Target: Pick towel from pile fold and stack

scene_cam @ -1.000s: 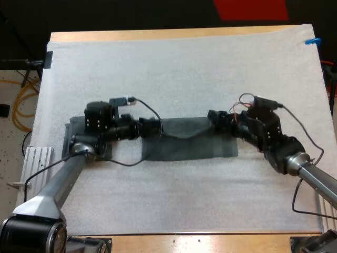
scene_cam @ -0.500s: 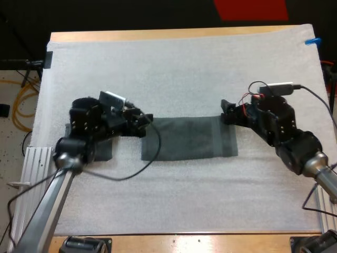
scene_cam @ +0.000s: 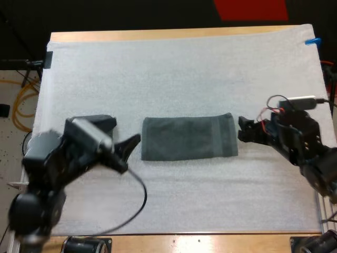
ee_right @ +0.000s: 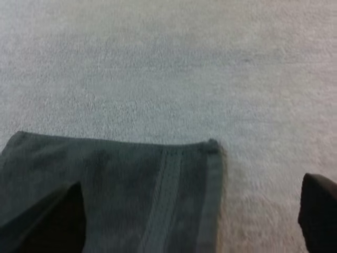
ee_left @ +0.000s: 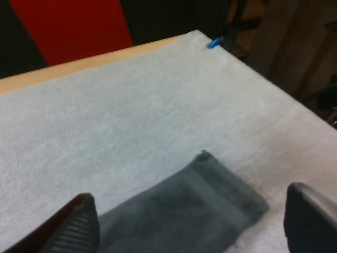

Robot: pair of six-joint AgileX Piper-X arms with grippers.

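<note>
Let go of folded towel [scene_cam: 187, 138] mid-surface, backed off with left fingers [ee_left: 78, 225] and right fingers [ee_right: 319, 210] spread. Probably folded; stack next.

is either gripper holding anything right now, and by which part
Nothing is held. The left gripper and the right gripper both stand open, one at each end of the folded towel, which lies flat on the white mat.

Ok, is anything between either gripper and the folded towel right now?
Nothing visible. The left gripper stands open just off one end of the towel, and the right gripper stands open just off the other end. Only bare white mat lies between.
</note>
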